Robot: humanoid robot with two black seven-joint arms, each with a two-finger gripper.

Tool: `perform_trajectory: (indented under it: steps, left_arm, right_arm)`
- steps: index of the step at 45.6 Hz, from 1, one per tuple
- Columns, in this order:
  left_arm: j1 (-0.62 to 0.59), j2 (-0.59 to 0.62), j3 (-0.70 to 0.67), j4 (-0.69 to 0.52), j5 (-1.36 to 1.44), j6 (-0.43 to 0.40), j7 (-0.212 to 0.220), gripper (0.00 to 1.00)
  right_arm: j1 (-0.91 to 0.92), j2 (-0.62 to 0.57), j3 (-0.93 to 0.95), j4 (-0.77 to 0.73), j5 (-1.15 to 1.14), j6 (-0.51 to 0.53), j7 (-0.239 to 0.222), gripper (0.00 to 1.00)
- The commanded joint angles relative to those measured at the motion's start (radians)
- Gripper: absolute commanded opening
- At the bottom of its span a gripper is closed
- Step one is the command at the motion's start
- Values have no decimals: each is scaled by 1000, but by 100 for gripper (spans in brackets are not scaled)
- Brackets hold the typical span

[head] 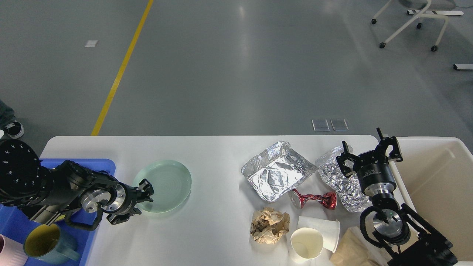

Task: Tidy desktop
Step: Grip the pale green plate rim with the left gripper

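The white desktop holds a pale green plate at the left. Litter lies at the right: an open foil tray, crumpled foil, a red crushed wrapper, a brown paper ball, two white paper cups and a brown paper bag. My left gripper is closing at the plate's near-left rim, one finger over the plate and one over the table. My right gripper is open and empty, above the crumpled foil.
A blue tray at the left edge holds a yellow dish, a teal mug and a pink cup. A cream bin stands off the table's right end. A wheeled chair stands far back.
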Motion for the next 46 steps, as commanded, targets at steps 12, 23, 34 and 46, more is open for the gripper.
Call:
perform_trajectory:
  steps: [12,23,34,46]
  left_arm:
    - [-5,13,7,-1,-1,-58,7,5]
    - [-15,18,10,-6,-9,-99,8,0]
    - [-20,18,12,-12,-11,-106,8,0]
    - [-225,64,102,-165,-3,-115,8,0]
  right_arm:
    - [0,0,0,0,0,0,-1,100]
    - [0,0,0,0,0,0,0,100]
    - [0,0,0,0,0,0,-1,100]
    - [0,0,-2,0,0,0,0,100]
